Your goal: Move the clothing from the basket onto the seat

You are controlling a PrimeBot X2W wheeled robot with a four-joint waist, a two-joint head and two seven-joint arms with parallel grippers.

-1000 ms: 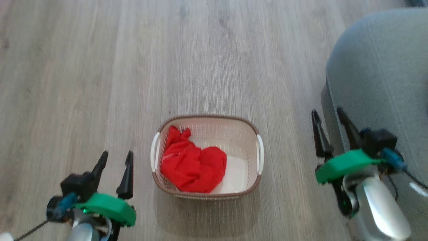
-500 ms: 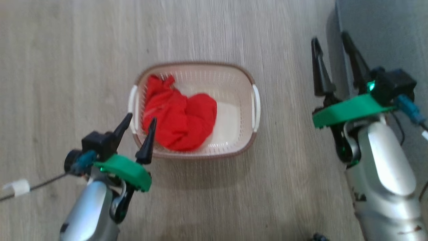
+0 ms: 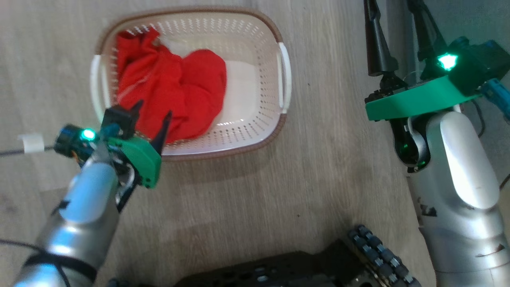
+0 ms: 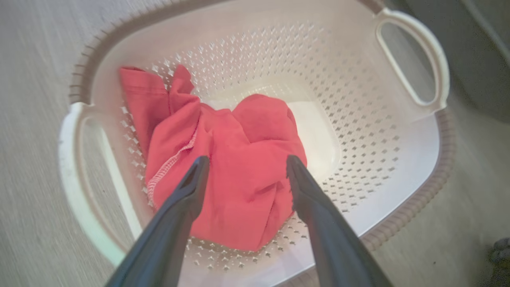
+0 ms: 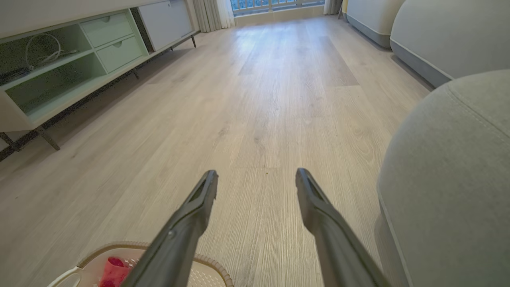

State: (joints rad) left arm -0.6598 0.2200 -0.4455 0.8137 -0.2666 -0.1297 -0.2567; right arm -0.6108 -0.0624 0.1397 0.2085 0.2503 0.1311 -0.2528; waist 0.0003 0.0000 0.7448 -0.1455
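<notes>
The left gripper (image 4: 246, 159) stood wide open and empty, its tips over the middle of the clothing (image 4: 239, 199); whether they touched the fabric could not be told. In the head view its fingers and green mount covered the lower left edge of the red heap, and the grey forearm slanted up from the lower left corner. The clothing lay bunched in the left half of the basket (image 4: 398, 179), whose bare right half showed a pale patch, unreadable. The right gripper (image 5: 257, 173) was equally spread and empty above the floor (image 5: 279, 99); in the head view the top edge cut off its fingertips at upper right. The seat (image 5: 450, 179) filled the right side of the right wrist view, cropped.
</notes>
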